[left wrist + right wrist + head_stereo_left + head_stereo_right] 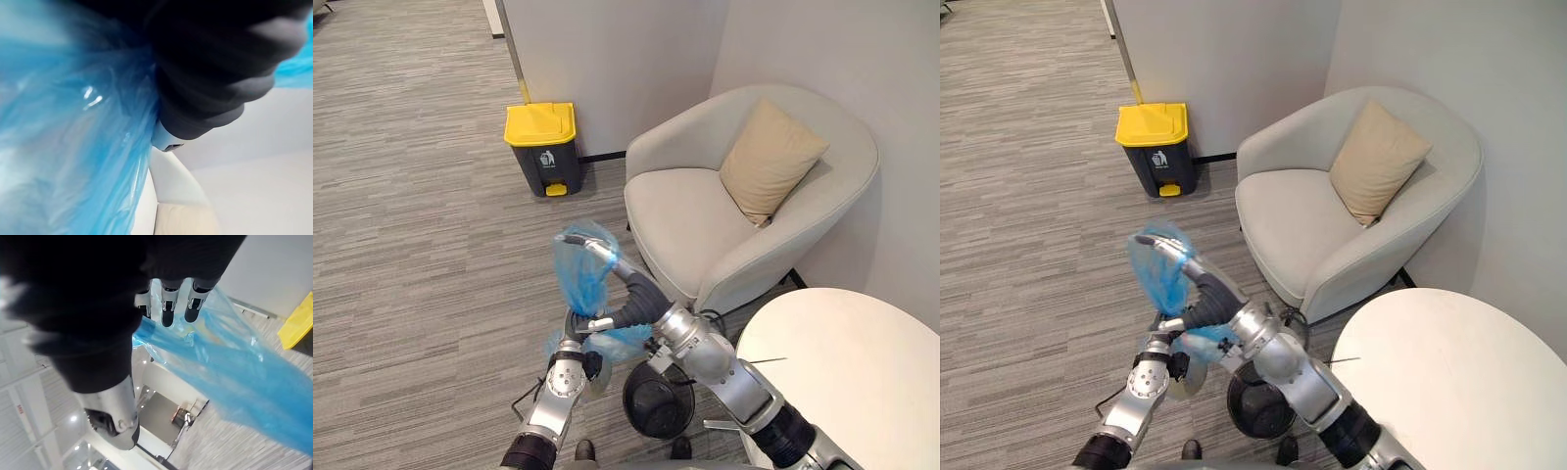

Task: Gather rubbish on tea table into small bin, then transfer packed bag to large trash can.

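Note:
A blue plastic bag (579,272) hangs in the air above the carpet, in front of the armchair. My right hand (607,262) reaches in from the lower right and is open, with the bag's upper part draped over it; in the right wrist view its fingers (167,308) stand apart beside the blue film (234,377). My left hand (576,345) is just below, against the bag's lower folds (619,340), and the film (73,147) covers it in the left wrist view. The small black bin (658,403) stands on the floor under my right arm. The large trash can (541,147), dark grey with a yellow lid, stands by the wall ahead.
A beige armchair (705,225) with a tan cushion (770,159) stands to the right of the trash can. The round white tea table (852,377) is at the lower right. Grey carpet (411,225) stretches to the left and ahead.

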